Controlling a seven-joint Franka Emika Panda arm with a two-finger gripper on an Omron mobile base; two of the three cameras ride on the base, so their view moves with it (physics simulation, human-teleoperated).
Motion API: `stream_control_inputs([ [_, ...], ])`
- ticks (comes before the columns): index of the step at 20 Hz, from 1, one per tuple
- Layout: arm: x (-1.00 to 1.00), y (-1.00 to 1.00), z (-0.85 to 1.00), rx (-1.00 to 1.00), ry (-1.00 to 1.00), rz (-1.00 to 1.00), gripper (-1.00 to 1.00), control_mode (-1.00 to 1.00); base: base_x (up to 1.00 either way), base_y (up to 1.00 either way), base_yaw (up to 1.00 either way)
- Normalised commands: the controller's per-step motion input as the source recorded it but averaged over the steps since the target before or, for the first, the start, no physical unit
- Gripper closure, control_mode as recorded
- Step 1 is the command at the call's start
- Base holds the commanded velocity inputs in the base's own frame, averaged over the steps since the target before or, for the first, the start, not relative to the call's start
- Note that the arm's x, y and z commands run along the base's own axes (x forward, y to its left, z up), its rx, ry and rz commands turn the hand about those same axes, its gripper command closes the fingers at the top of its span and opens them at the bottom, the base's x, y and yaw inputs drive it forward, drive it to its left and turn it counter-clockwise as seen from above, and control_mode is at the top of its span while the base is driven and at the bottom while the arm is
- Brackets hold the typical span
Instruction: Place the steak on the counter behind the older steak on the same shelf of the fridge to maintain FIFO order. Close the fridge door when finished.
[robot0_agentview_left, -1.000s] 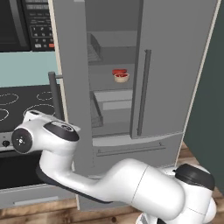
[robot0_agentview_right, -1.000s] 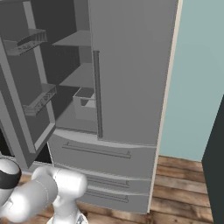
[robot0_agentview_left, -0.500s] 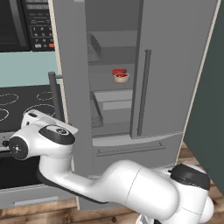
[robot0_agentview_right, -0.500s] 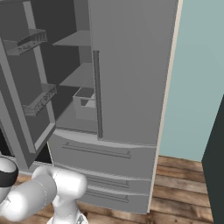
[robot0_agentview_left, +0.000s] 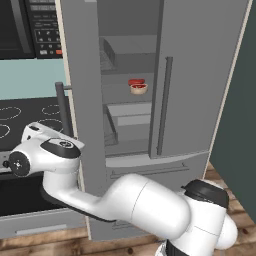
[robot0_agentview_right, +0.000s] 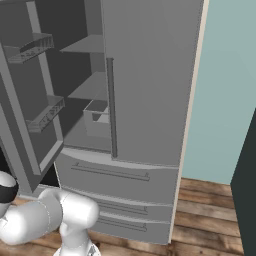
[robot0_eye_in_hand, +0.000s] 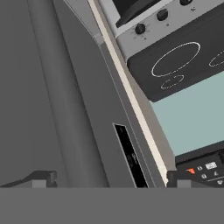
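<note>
Left base view: the fridge (robot0_agentview_left: 190, 75) is filling the centre and right of the frame, its left door (robot0_agentview_left: 80, 100) standing open edge-on toward the camera. The older steak (robot0_agentview_left: 137, 86), red meat in a tan bowl, is sitting on the shelf (robot0_agentview_left: 125, 102) at centre frame, just left of the closed right door's bar handle (robot0_agentview_left: 165, 105). A microwave keypad (robot0_agentview_left: 47, 25) is showing at upper left; its button markings are too small to read. The black stovetop (robot0_agentview_left: 20, 117) is lying at middle left, behind the white arm (robot0_agentview_left: 125, 205), which is sweeping from lower right to middle left in front of the open door. Right base view: the open door's racks (robot0_agentview_right: 40, 75) are hanging at upper left, a clear bin (robot0_agentview_right: 97, 120) is sitting low inside the compartment, and three wide drawers (robot0_agentview_right: 115, 190) are running below. Wooden floor (robot0_agentview_right: 210, 220) is showing at lower right. Hand view: the frame is rolled; the grey door face with its black dispenser panel (robot0_eye_in_hand: 129, 157) is crossing the centre, the stovetop rings at upper right, keypad at lower right, no legible text. The gripper (robot0_eye_in_hand: 111, 181) is sitting at the bottom edge, fingertips (robot0_eye_in_hand: 41, 179) spread wide apart, released, nothing between them.
</note>
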Motion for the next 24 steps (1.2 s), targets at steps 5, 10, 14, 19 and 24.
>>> stream_control_inputs([
  [5,0.29,0.20,-0.07,0.00,0.00,-0.04,-1.00,-1.00,0.00,0.00,0.00],
  [10,0.01,-0.25,-0.11,0.00,0.00,-0.08,-1.00,-1.00,0.00,0.00,0.00],
  [14,0.00,-0.62,-0.02,0.00,0.00,-0.10,-1.00,-1.00,0.00,0.00,0.00],
  [19,0.00,-0.72,0.00,0.00,0.00,-0.10,-1.00,-1.00,0.00,0.00,0.00],
  [24,0.02,-0.72,0.00,0.00,0.00,-0.11,-1.00,-1.00,0.00,0.00,0.00],
])
